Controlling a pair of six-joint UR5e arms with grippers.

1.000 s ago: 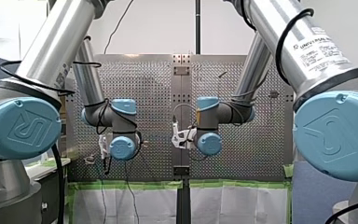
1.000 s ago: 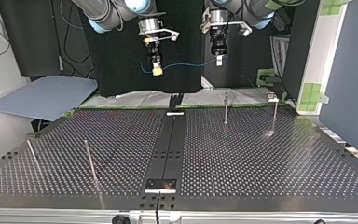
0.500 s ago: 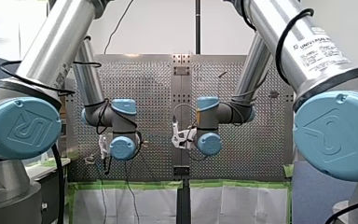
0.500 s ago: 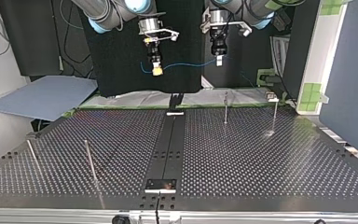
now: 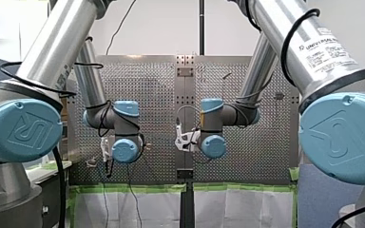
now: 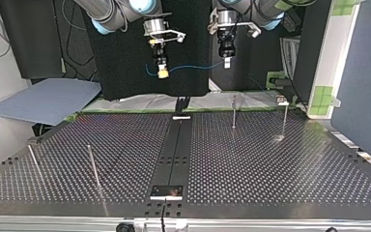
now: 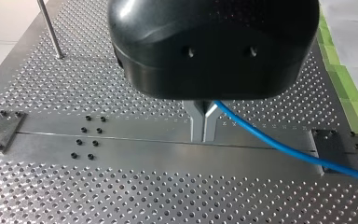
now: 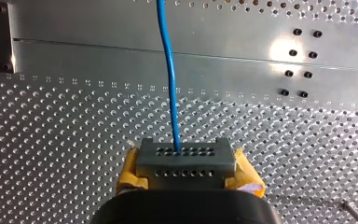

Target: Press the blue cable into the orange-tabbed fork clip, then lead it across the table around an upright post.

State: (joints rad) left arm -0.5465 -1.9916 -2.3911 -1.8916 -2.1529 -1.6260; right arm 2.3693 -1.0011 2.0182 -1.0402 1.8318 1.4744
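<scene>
Thin blue cable (image 6: 193, 67) stretching sideways between grippers above perforated metal table (image 6: 270, 164); black left gripper (image 7: 204, 133) pinching it, yellow-padded right gripper (image 8: 184, 157) clamping it.

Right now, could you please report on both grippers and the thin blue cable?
Left gripper shut on thin blue cable. Right gripper likewise. Cable strung between them, above the perforated metal table. Upright metal post clear of it.

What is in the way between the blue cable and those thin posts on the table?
Nothing I can see. The blue cable hangs in the air between my left gripper and my right gripper, both shut on it. Only open table shows between it and the nearest post.
</scene>
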